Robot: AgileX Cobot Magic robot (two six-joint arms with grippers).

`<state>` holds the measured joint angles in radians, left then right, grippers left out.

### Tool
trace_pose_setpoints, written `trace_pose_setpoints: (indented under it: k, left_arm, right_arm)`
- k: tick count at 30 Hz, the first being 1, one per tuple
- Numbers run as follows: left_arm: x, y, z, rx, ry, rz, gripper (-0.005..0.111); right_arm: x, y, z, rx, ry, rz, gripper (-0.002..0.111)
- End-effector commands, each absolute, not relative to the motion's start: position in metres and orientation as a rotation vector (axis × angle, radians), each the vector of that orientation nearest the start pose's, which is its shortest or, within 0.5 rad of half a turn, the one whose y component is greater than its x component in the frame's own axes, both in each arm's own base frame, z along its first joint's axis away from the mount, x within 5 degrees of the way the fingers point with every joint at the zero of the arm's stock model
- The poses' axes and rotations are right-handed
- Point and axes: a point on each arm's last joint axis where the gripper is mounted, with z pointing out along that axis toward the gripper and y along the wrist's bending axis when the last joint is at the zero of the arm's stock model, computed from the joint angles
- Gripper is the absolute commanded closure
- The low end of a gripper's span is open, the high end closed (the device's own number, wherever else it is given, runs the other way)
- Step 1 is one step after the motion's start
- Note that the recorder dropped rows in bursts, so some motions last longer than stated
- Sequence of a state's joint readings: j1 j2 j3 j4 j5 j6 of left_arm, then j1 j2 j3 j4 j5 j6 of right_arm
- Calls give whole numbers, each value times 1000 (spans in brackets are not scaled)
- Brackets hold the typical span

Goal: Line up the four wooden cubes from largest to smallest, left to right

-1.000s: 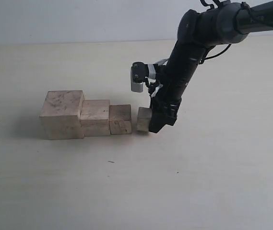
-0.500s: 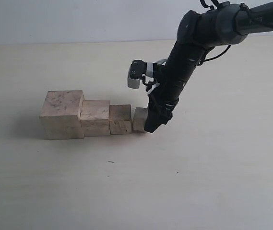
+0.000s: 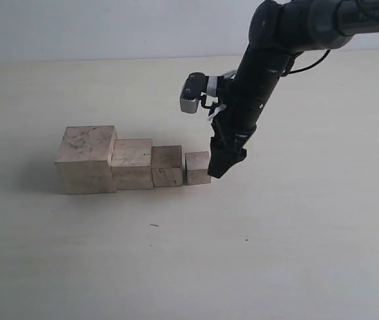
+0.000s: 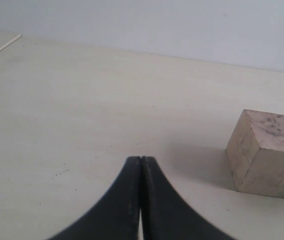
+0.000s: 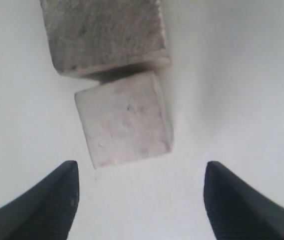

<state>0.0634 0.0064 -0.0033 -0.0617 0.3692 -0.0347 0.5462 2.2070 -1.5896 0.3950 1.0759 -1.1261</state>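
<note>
In the exterior view the four wooden cubes stand in a row on the pale table [image 3: 296,253], stepping down in height from left to right: the largest cube [image 3: 86,160], the second cube [image 3: 132,163], the third cube [image 3: 167,166] and the smallest cube [image 3: 198,167]. All are light, unpainted wood with faint dark smudges. The first three sit face to face, and the smallest is close against the third. The right gripper [image 3: 218,165] hangs tip-down just beside the smallest cube's right face; from this side its opening cannot be judged. The left wrist view shows the left gripper [image 4: 141,162] pressed fully closed, with nothing between its black fingers [image 4: 124,200], held well above the bare table. The largest cube [image 4: 266,152] stands well apart from it, its speckled top and two side faces showing. The right wrist view looks straight down on the smallest cube [image 5: 124,125]. Here it sits slightly skewed against the third cube [image 5: 104,35], a shadowed wedge between them. The right gripper's ribbed fingers [image 5: 47,205] are spread wide, clear of the cube and gripping nothing.
</note>
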Motion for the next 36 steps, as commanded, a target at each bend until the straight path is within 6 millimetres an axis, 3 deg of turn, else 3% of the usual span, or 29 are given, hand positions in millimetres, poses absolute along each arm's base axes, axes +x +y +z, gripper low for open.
trace_pose_setpoints:
  k: [1, 5, 11, 23, 36]
  left_arm:
    - [53, 1, 181, -125, 1838, -49, 107]
    - [53, 1, 181, -125, 1838, -49, 107]
    - [53, 1, 181, -125, 1838, -49, 107]
    - [53, 1, 181, -125, 1838, -49, 107]
    - [53, 1, 181, -125, 1838, -49, 107]
  right_arm:
    - [351, 239, 161, -2009, 2256, 347, 41]
    - [353, 237, 160, -1993, 2285, 300, 41]
    - [361, 241, 139, -1891, 2327, 291, 41]
    - [362, 249, 118, -1800, 2385, 393, 41]
    - [361, 252, 116, -1757, 2404, 455, 41]
